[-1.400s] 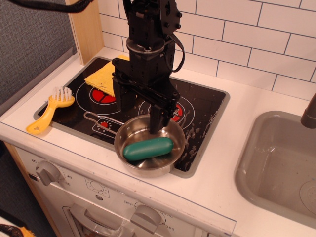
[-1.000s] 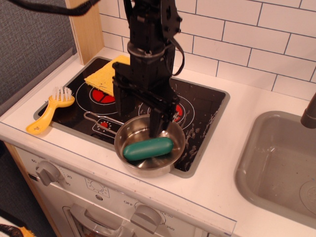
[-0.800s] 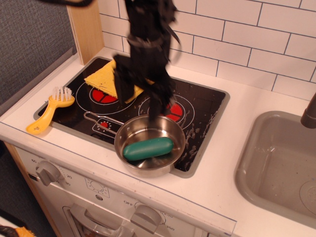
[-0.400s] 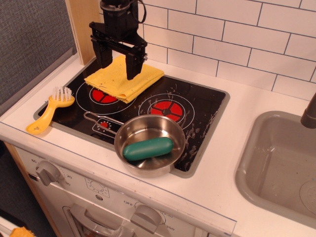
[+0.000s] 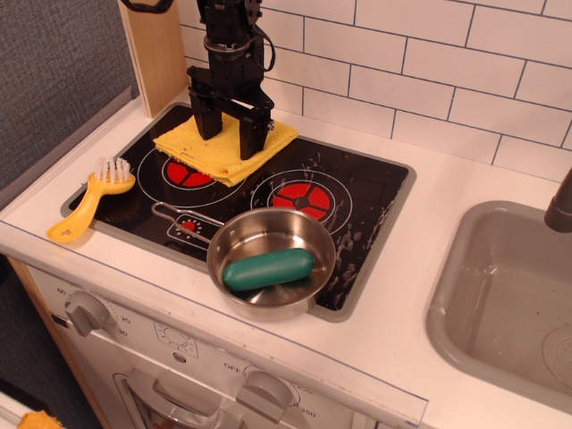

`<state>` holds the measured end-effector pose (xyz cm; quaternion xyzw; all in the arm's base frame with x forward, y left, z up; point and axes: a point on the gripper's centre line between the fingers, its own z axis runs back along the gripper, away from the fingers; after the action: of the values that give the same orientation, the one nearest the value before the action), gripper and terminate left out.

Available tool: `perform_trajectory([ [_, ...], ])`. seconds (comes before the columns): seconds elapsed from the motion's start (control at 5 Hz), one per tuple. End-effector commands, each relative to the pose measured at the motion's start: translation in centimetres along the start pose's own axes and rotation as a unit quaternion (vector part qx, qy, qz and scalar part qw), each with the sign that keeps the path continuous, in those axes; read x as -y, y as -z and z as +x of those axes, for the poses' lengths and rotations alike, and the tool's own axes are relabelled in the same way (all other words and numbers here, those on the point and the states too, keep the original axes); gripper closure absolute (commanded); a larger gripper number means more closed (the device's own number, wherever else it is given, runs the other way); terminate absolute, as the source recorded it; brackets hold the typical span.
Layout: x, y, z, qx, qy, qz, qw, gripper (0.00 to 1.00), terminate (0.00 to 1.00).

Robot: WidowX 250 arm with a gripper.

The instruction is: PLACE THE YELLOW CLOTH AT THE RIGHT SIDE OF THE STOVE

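The yellow cloth (image 5: 219, 152) lies folded at the back left of the black stove (image 5: 366, 192), covering part of the left burner ring. My gripper (image 5: 229, 132) is open and points straight down over the cloth. Its two black fingers straddle the cloth's middle, with the tips at or just above the fabric. The right burner ring (image 5: 300, 198) is uncovered.
A steel pan (image 5: 270, 263) holding a green oblong object (image 5: 267, 268) sits at the stove's front, handle to the left. A yellow-handled brush (image 5: 89, 200) lies at the stove's left edge. A grey sink (image 5: 505, 295) is on the right. A wooden panel (image 5: 156, 49) stands at the back left.
My gripper moved from above the pan to the back left of the stove and came down onto the yellow cloth, staying open. The cloth and the pan have not moved.
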<state>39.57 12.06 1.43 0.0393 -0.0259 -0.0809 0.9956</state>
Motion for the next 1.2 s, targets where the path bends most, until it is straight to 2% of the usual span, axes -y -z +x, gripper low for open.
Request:
perform_trajectory([
  [0.0, 0.4, 0.7, -1.2, 0.0, -0.016, -0.007, 0.9999, 0.0, 0.0],
  [0.2, 3.7, 0.0, -1.4, -0.001, -0.04, -0.02, 0.999, 0.0, 0.0],
  [0.4, 8.0, -1.2, 0.0, -0.005, -0.062, -0.031, 0.9976, 0.0, 0.0],
  [0.6, 12.5, -1.5, 2.6, -0.019, -0.032, -0.028, 0.9989, 0.0, 0.0],
  [1.0, 18.2, -1.9, 4.6, -0.037, 0.0, -0.015, 0.9992, 0.0, 0.0],
])
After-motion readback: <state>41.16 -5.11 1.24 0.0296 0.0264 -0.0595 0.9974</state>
